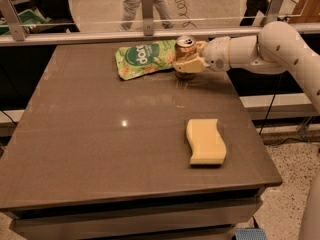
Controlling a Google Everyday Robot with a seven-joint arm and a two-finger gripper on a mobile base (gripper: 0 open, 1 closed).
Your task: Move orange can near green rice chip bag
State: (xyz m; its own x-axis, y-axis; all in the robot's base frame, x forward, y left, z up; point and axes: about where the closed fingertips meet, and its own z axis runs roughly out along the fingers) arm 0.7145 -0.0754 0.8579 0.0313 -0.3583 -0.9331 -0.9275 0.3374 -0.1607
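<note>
Reaching in from the right, the white arm (260,51) is holding its gripper (183,64) over the far side of the brown table (100,149), close to the rail (90,36). Its 2 fingers (192,64) are letting go of the orange can (185,46) around its lower body. The can is standing upright, silver top showing, just beside the right end of the green rice chip bag (142,59), which is lying flat. Whether the can's base is touching the table I cannot tell. 1 pale yellow sponge (205,141) is lying well apart, toward the front right.

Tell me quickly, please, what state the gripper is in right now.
Gripper: opening around the orange can, right beside the green rice chip bag.
</note>
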